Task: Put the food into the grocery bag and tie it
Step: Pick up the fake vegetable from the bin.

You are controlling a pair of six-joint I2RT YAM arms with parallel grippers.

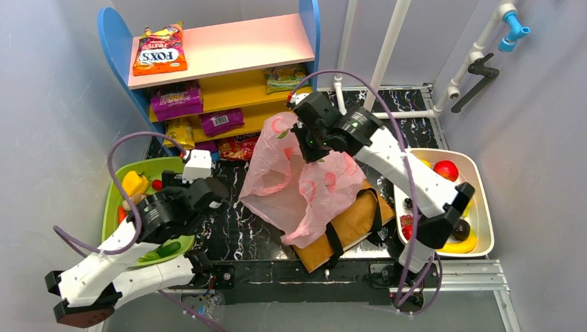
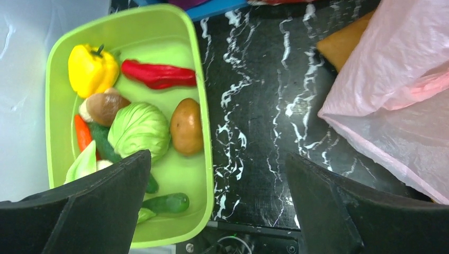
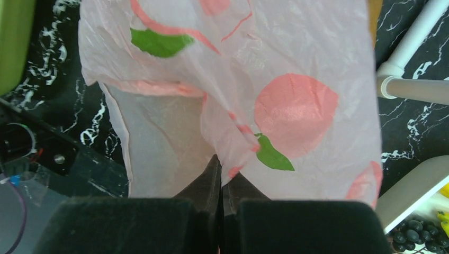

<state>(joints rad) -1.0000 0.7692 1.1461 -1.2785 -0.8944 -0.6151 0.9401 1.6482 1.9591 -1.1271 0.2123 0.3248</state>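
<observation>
The pink grocery bag (image 1: 297, 183) hangs lifted above a brown paper bag (image 1: 353, 221); it also shows in the right wrist view (image 3: 238, 79) and the left wrist view (image 2: 402, 79). My right gripper (image 1: 311, 142) is shut on the bag's upper edge, its jaws pinched on the film (image 3: 221, 169). My left gripper (image 2: 217, 156) is open and empty over the table beside the green tub (image 2: 207, 106), which holds a cabbage (image 2: 138, 129), potato (image 2: 186, 126) and yellow pepper (image 2: 92, 69). Purple snack packets (image 1: 176, 102) lie on the shelf.
A blue-sided shelf (image 1: 111, 41) at the back carries an orange Fox's packet (image 1: 160, 50). A white tray (image 1: 484, 200) at the right holds a red apple (image 1: 446, 169), dark grapes (image 1: 408, 221) and a banana (image 1: 460, 243). White pipes (image 1: 387, 41) stand behind.
</observation>
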